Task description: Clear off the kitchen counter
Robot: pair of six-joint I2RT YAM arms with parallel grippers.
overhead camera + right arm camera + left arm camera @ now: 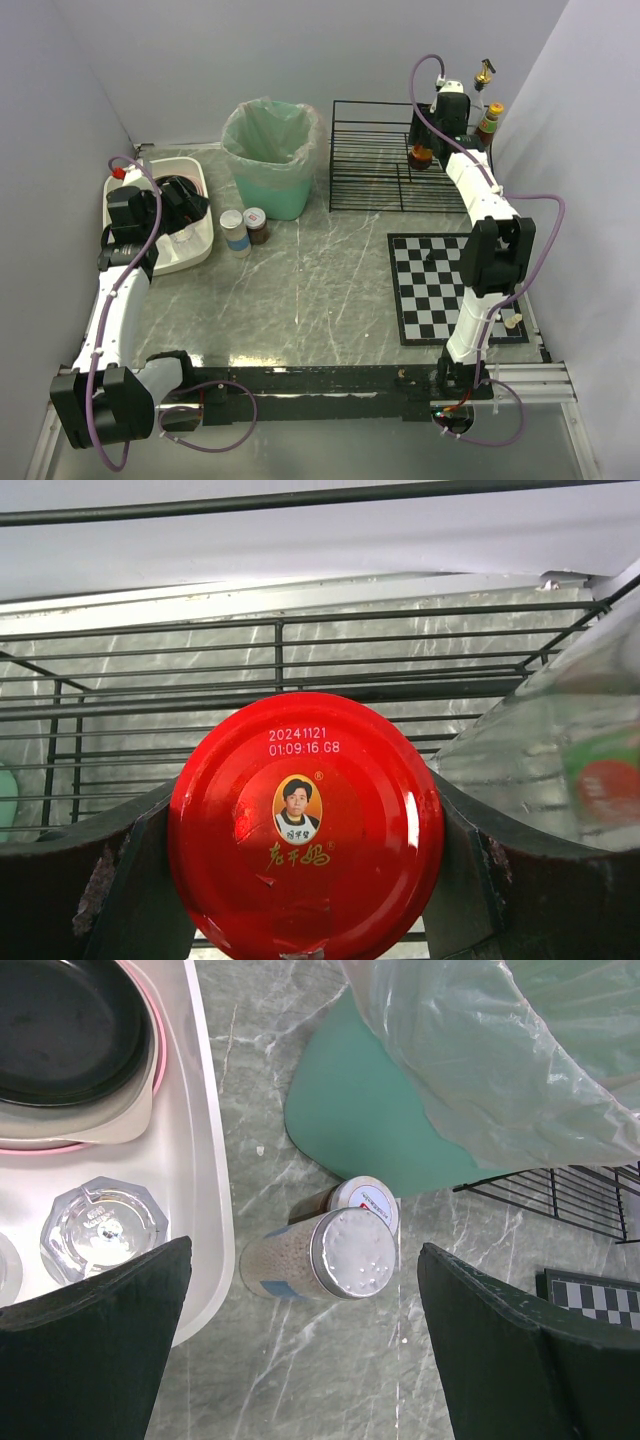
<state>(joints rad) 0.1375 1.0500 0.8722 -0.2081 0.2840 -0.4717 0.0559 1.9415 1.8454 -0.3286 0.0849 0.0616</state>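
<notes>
**Q:** Fig. key, item 1: the desk?
**A:** Desk (320,290): grey marbled top w/ white veins, running from the arm bases to the back wall. It carries a white tub (211,235) at left, a green lined bin (270,160) behind centre, a black wire rack (370,150) at back right and a chequered mat (440,290) at front right.

**Q:** L tool?
**A:** L tool (305,1360): jaws wide apart, nothing btwn them. It hangs over the tub, left of two upright, touching spice jars, a silver-lidded jar (350,1255) and a white-lidded jar (365,1200), on the desk just beside the tub.

**Q:** R tool?
**A:** R tool (303,875): clamped on a red-lidded jar (305,810), one finger (110,880) per side, at the rack's right part. Cannot tell if the jar rests on the wires.

**Q:** Tub contents?
**A:** Black bowl (60,1020), cut-glass tumbler (100,1230).
</notes>
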